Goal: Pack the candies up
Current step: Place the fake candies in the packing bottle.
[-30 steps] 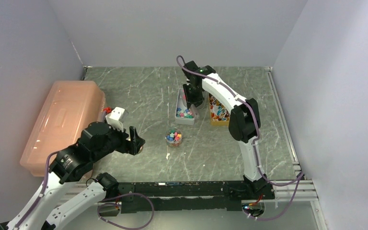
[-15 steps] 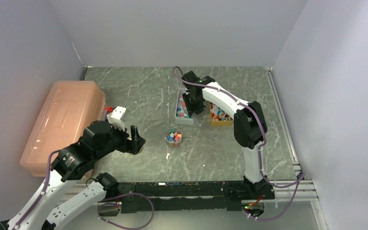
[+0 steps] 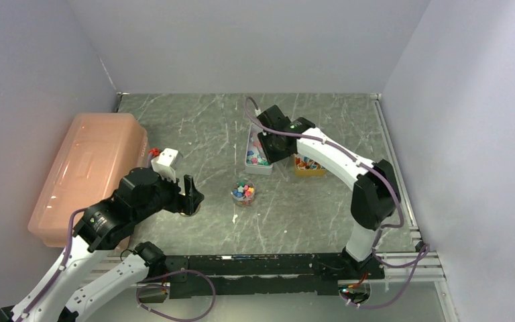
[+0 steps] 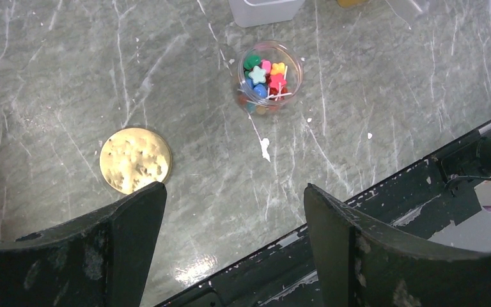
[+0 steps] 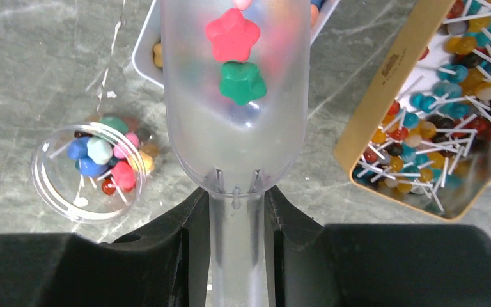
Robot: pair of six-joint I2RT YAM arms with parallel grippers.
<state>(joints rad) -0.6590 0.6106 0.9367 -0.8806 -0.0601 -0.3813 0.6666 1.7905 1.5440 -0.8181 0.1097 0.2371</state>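
Note:
My right gripper (image 5: 236, 198) is shut on the handle of a clear plastic scoop (image 5: 236, 121). In the scoop lie a red star candy (image 5: 232, 35) and a green one (image 5: 243, 82). It hangs over the near end of the white tray (image 3: 258, 159), which holds more candies. A small clear round jar (image 5: 89, 169) with mixed candies stands in front of it on the table (image 3: 243, 192). My left gripper (image 4: 233, 192) is open and holds nothing, well above the table beside a gold lid (image 4: 135, 160); the jar (image 4: 269, 77) lies ahead of it.
A yellow box (image 5: 383, 96) of lollipops stands right of the tray. At the left edge sits a large pink lidded bin (image 3: 87, 171). The black rail (image 3: 268, 268) runs along the near edge.
The right arm's elbow has swung out to the right and its wrist has turned, carrying the scoop a little nearer over the tray's front. The left arm has stayed still.

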